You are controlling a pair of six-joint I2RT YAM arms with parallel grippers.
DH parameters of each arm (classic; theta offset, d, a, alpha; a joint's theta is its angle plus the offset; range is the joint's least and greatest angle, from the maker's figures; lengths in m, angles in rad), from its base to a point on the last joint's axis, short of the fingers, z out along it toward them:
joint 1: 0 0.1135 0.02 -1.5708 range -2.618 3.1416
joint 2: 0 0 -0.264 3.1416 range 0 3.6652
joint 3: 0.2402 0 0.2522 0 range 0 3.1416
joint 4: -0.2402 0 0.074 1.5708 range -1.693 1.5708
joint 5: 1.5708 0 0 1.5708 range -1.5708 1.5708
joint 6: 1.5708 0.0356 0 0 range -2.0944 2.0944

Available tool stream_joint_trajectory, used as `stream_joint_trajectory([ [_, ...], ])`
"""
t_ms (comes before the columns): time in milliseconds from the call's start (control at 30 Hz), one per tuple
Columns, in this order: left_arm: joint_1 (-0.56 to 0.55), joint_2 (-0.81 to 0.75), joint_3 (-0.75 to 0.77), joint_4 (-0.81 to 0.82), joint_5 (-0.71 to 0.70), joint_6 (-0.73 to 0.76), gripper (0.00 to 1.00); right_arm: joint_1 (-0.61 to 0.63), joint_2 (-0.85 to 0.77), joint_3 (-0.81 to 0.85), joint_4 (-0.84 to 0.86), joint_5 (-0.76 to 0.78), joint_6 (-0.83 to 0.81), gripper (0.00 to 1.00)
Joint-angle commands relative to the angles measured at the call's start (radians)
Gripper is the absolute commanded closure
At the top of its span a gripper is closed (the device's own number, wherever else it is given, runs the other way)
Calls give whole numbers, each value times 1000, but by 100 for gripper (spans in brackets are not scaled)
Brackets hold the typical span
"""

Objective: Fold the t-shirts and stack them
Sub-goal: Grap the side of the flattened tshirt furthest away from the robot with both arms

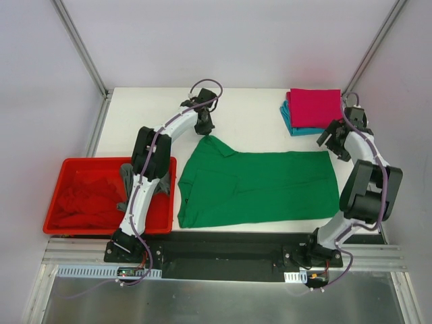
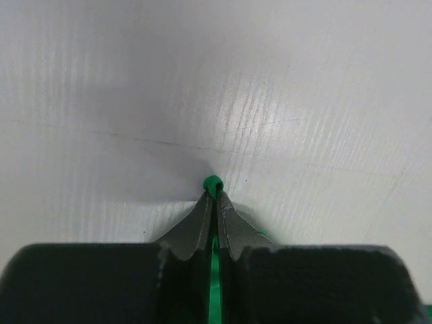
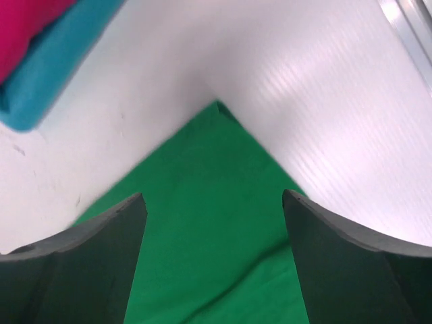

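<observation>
A bright green t-shirt (image 1: 260, 185) lies spread across the white table. My left gripper (image 1: 206, 128) is shut on its far left corner; a green nub of cloth (image 2: 212, 183) pokes out between the closed fingertips. My right gripper (image 1: 329, 143) is open just above the shirt's far right corner (image 3: 219, 111), with green cloth below its fingers. A folded magenta-pink t-shirt (image 1: 315, 106) lies on a folded teal t-shirt (image 1: 304, 129) at the far right. Both show in the right wrist view, the pink (image 3: 23, 27) above the teal (image 3: 50, 71). A red shirt (image 1: 88, 199) and a dark grey shirt (image 1: 128, 179) lie in the tray.
A rigid red plastic tray (image 1: 61, 229) stands at the left edge of the table, partly under my left arm. Metal frame posts rise at the far left (image 1: 81, 47) and far right (image 1: 374, 47) corners. A rail (image 1: 223, 253) runs along the near edge.
</observation>
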Motion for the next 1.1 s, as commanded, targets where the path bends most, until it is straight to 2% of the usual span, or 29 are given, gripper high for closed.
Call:
stream_joint_trajectory([
  [0,5,-39,-10,-1,55,26,100,-4,137,164,-74,70,-1,21],
  [200,7,-42,-22,8,53,26,100,-4,344,353,-137,52,-61,40],
  [300,8,-42,-28,11,56,33,100,-4,386,375,-155,61,-72,43],
  [567,11,-56,-45,22,79,19,100,-4,403,321,-156,30,-96,57],
  [667,14,-65,-50,24,98,19,100,-3,413,321,-160,16,-96,60],
  [1067,14,-177,-156,30,121,19,100,10,406,335,-169,26,-153,92],
])
